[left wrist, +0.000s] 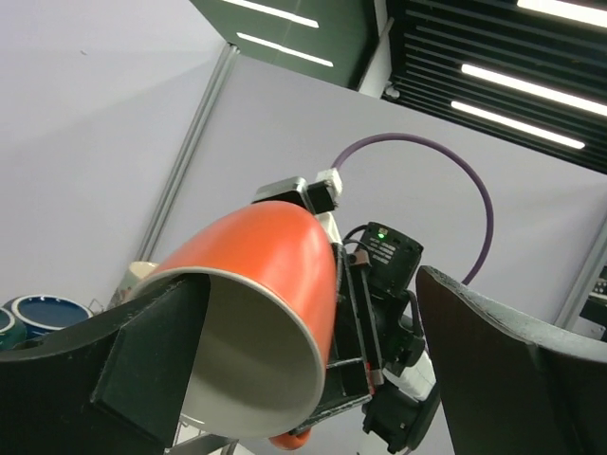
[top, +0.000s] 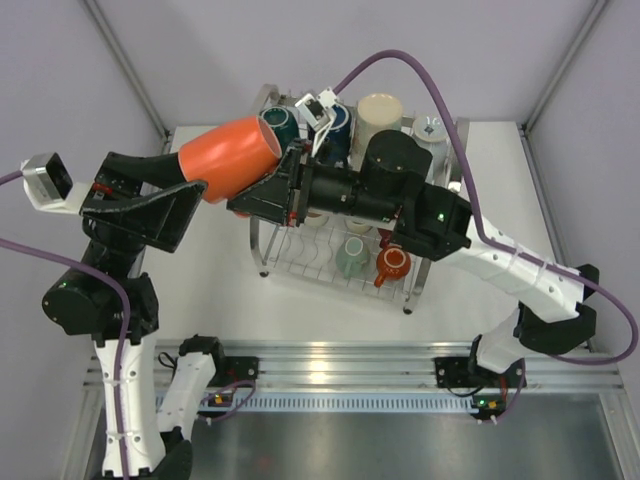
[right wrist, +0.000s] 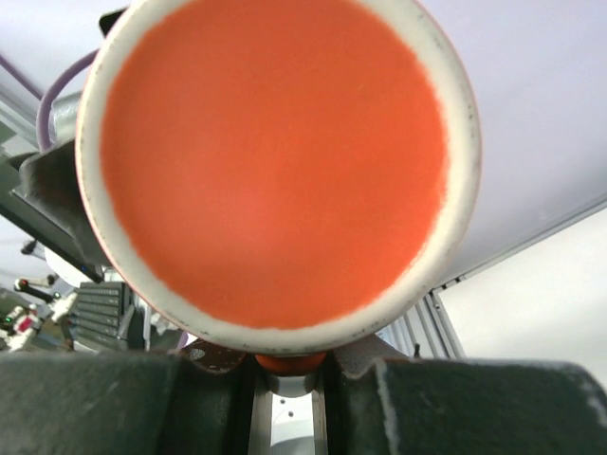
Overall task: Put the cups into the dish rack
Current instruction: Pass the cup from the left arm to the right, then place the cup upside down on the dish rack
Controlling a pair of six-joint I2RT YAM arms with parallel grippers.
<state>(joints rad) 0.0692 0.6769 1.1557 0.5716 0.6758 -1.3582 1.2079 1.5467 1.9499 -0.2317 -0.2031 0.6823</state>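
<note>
R claw grips orange mug handle.

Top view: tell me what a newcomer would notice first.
A big orange mug hangs in mid-air left of the dish rack, between the two arms. The right gripper is shut on its handle, while the left gripper stands open at its mouth. In the rack's lower tier sit a mint cup and a small orange cup.

orange mug handle: mostly hidden inside right claw | dish rack middle: covered by right arm
</note>
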